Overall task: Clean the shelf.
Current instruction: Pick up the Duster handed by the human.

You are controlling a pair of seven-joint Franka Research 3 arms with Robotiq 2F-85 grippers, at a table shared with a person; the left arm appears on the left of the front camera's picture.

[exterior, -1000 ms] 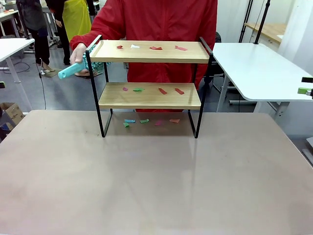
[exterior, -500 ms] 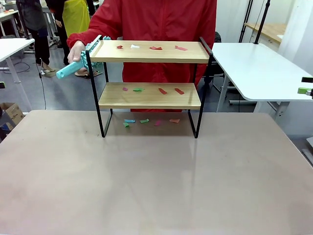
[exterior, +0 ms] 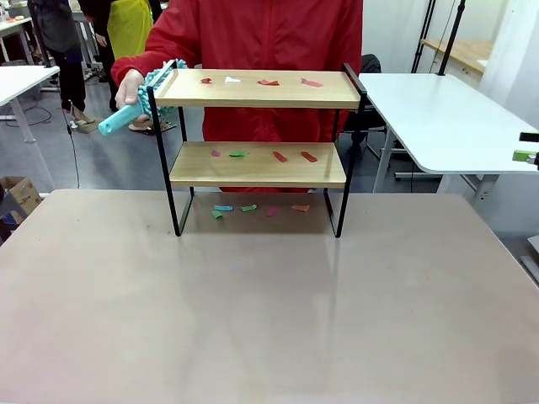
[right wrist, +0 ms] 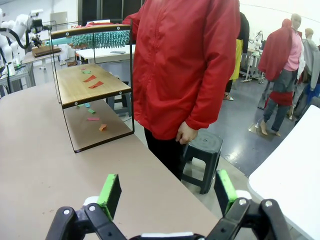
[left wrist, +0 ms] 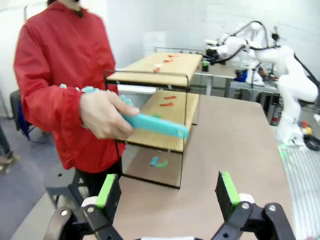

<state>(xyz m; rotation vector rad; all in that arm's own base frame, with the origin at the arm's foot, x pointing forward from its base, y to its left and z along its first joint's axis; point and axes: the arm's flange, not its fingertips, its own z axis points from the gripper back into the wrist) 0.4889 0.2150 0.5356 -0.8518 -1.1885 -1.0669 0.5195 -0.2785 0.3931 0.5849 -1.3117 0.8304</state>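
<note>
Our left gripper is moving up, and our right gripper is waiting on our side, away from the work. Our left gripper is wide open and holding nothing, and our right gripper is just the same. The shelf is standing on the far part of the table, right in front of the person. The person's hand is holding a blue-green duster at the left end of the top board. Little paper bits are lying on both boards and on the table under the shelf.

We are thinking about what may go wrong. If the duster is pushing too fast, the bits may be flying off onto the floor, or dropping onto the lower board and making it messier. The side rails may be stopping some bits at the ends. The shelf looks light to us, so a hard push may be sliding or tipping it. If we are reaching in now, we may be bumping the hand.
</note>
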